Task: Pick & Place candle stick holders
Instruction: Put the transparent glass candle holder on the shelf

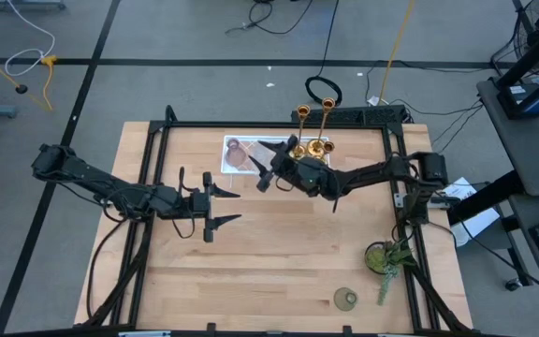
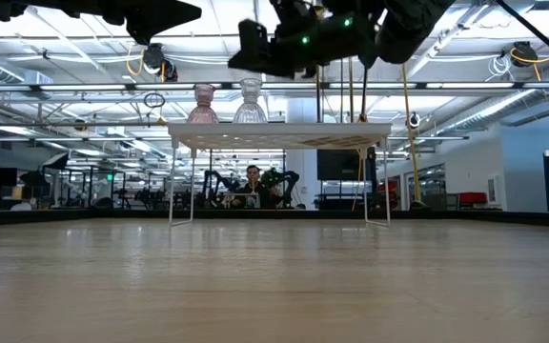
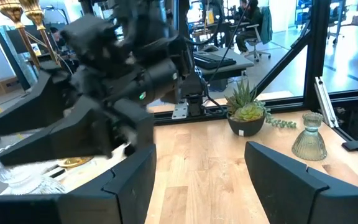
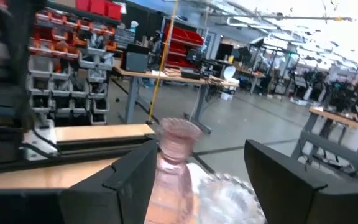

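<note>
Right tool (image 1: 268, 168), fingers spread and empty, hovers over the white tray (image 1: 237, 167) facing the pink cup (image 4: 174, 163), seemingly backing away; left tool (image 1: 221, 208) waits open and empty mid-tabletop (image 1: 279, 253)

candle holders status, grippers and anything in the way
Right gripper open, over tray by pink cup and clear cup. Left gripper open, mid-table. Gold candlesticks upright on tray. Green cup near plant.
</note>
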Robot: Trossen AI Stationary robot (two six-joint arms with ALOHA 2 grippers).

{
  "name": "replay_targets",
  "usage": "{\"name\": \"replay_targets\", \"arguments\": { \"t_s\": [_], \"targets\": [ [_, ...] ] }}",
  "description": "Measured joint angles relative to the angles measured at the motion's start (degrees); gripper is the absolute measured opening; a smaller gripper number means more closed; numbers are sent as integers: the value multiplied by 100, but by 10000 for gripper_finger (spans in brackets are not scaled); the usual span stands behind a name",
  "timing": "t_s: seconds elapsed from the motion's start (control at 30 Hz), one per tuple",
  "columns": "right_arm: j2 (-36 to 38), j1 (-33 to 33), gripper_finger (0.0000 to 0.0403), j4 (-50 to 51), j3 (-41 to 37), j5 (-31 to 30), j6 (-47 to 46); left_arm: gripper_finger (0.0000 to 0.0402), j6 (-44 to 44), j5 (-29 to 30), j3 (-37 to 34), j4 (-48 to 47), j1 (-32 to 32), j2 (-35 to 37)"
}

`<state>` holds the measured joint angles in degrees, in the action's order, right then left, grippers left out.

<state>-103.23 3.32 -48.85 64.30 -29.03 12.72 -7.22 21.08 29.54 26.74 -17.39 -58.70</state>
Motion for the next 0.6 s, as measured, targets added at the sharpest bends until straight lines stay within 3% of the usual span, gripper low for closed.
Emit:
{"name": "replay_targets", "arguments": {
  "t_s": [0.3, 0.6],
  "targets": [
    [605, -618, 232, 565, -5, -120, 604, 253, 129, 23, 0, 4, 0, 0],
    [1896, -1637, 217, 3389, -7, -96, 780, 253, 207, 706, 0, 106, 82, -53]
  ]
}}
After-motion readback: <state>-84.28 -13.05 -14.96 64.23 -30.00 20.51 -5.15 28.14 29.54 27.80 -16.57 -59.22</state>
